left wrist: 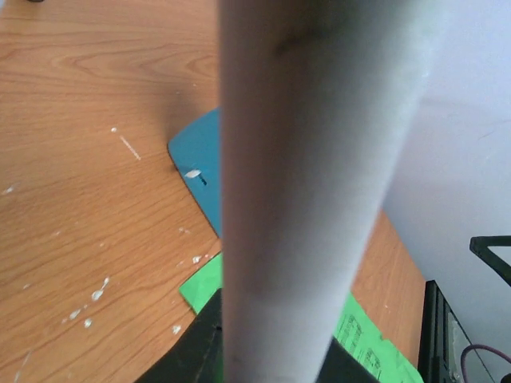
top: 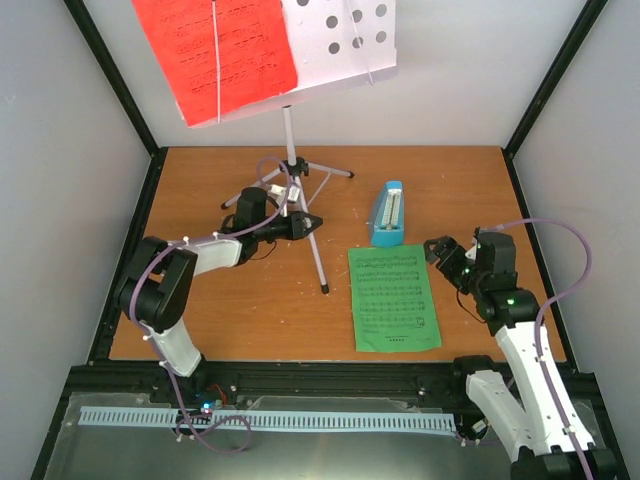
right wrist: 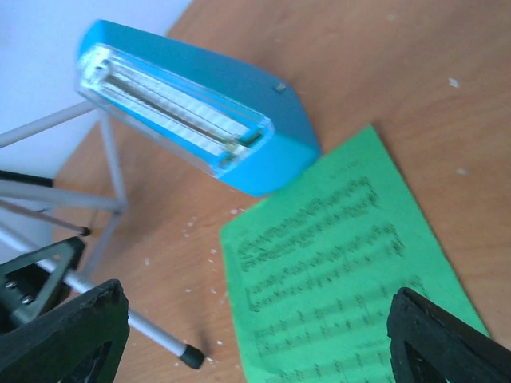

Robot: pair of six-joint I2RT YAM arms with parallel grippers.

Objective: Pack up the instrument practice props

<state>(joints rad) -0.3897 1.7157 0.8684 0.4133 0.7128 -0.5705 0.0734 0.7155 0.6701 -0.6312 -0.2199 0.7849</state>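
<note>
left jaws: closed on the front leg of the silver tripod music stand (top: 288,130), likely to fold it | right jaws: wide open, empty, over the green sheet-music page (right wrist: 335,263), flat on the wooden table (top: 250,310) beside the blue pyramid metronome (right wrist: 200,112) | red sheet-music page (top: 215,50): on the stand's tray

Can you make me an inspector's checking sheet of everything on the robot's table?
surface: brown wooden table, dotted with white specks.
job's things: music stand upright at the back, red sheet on its tray; blue metronome at the far edge of the flat green sheet.
clutter: nothing seen.
grippers: left gripper closed round the stand's leg; right gripper open above the green sheet, holding nothing.
cables: purple cables loop along both arms; the left one passes near the stand.
surroundings: white walls, black frame posts.
</note>
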